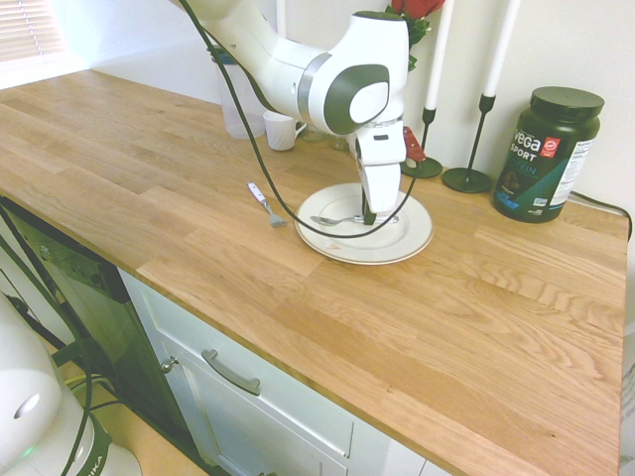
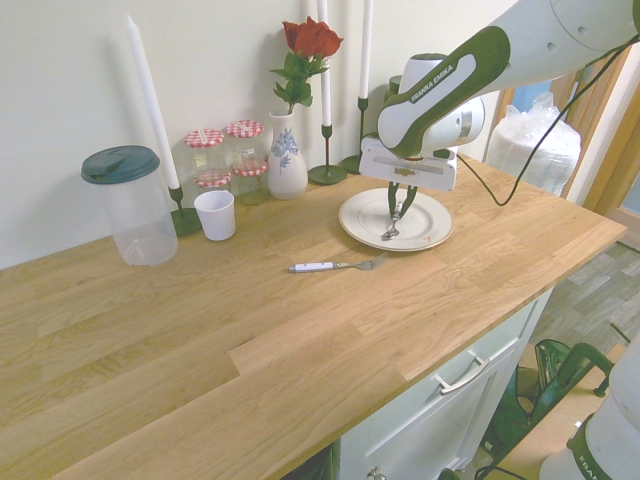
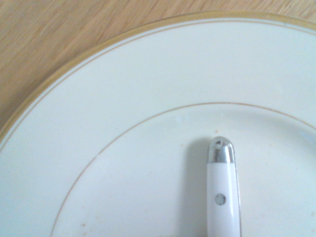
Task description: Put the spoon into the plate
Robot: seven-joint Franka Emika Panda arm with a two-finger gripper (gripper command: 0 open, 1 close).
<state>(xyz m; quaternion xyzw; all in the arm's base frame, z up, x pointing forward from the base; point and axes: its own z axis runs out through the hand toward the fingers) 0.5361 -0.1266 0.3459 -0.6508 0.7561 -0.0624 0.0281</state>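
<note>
We saw the wooden counter [image 1: 198, 198] running out of frame on some sides. The white arm [image 2: 560, 40] entered from beyond the picture's edge, so its base was cut off in the second exterior view. The plate [image 1: 412, 236] sat on the counter near the back wall; the arm's wrist hid part of its far rim in the first exterior view. The gripper [image 1: 368, 213] pointed straight down over the plate, its fingers pinched narrow on the spoon [image 1: 332, 220]. The spoon's bowl lay on the plate's inner surface, while part of its handle was covered by the fingers. In the wrist view only the pale handle end with its metal cap [image 3: 220, 150] showed, rising from the bottom edge above the plate's well, the bowl out of sight. The fork [image 2: 330, 266] lay on the bare counter, apart from the plate. We could see the plate's reddish mark in the first exterior view.
</note>
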